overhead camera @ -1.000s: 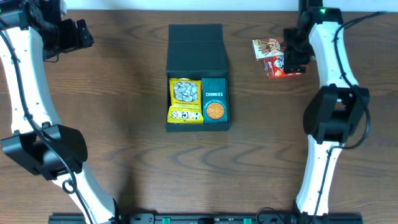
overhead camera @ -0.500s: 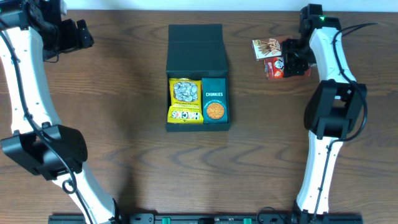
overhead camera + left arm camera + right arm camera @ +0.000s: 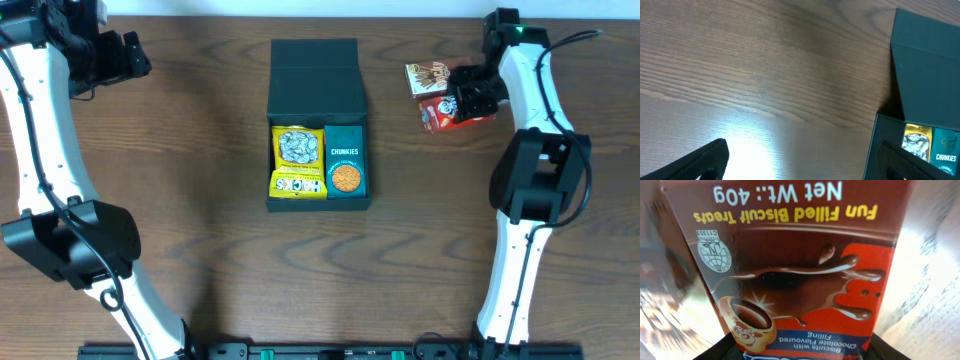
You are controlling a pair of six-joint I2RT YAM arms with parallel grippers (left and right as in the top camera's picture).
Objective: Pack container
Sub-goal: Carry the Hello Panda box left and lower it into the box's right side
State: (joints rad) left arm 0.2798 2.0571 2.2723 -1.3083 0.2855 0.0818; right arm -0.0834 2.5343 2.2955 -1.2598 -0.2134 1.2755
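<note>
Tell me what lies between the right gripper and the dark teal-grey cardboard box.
Overhead view: the red rectangular biscuit carton at the right gripper, a pale stick-snack pack beside it, then bare brown wooden table up to the dark teal-grey cardboard box.

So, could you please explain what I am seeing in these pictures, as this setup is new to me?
These are two white robot arms at a wooden table, each ending in a two-fingered hand. One picture looks down from above; the other two come from cameras on the wrists. In the middle lies a dark box with its lid open, holding a yellow snack pack and a teal cookie box. On the right lie a packet of biscuit sticks and a red biscuit box. The right hand has its fingers around that box, which fills its wrist picture; whether it grips yet, I cannot tell. The left hand is open and empty, far left.
</note>
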